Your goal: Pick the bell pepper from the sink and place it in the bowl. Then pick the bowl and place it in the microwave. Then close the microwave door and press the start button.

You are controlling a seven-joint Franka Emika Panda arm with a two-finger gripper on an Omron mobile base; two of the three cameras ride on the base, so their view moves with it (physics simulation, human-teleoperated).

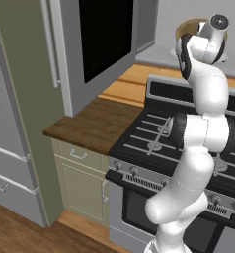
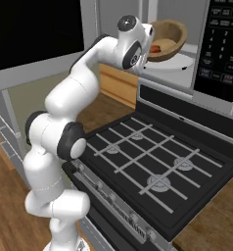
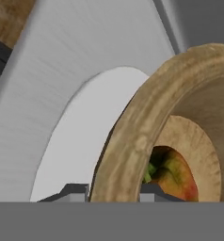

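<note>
My gripper (image 3: pixel 114 193) is shut on the rim of the tan wooden bowl (image 3: pixel 132 141), with one fingertip (image 3: pixel 75 191) outside the wall and the other inside. The bowl (image 2: pixel 170 35) hangs tilted just above the white turntable (image 2: pixel 179 62) inside the microwave (image 2: pixel 206 95). The bell pepper (image 3: pixel 175 174) lies in the bowl, red with a green stem, and appears as a small red lump (image 2: pixel 155 48) in the right base view. The microwave door (image 1: pixel 97 39) stands swung open to the left, its black glass facing me. The black keypad panel (image 2: pixel 221 44) is on the right. The sink is out of view.
A black stove (image 2: pixel 152 162) with grey grates lies right below the microwave opening. A wooden counter (image 1: pixel 95 123) runs to the stove's left, with olive drawers (image 1: pixel 80 158) under it. A tall grey fridge (image 1: pixel 8 163) stands at far left.
</note>
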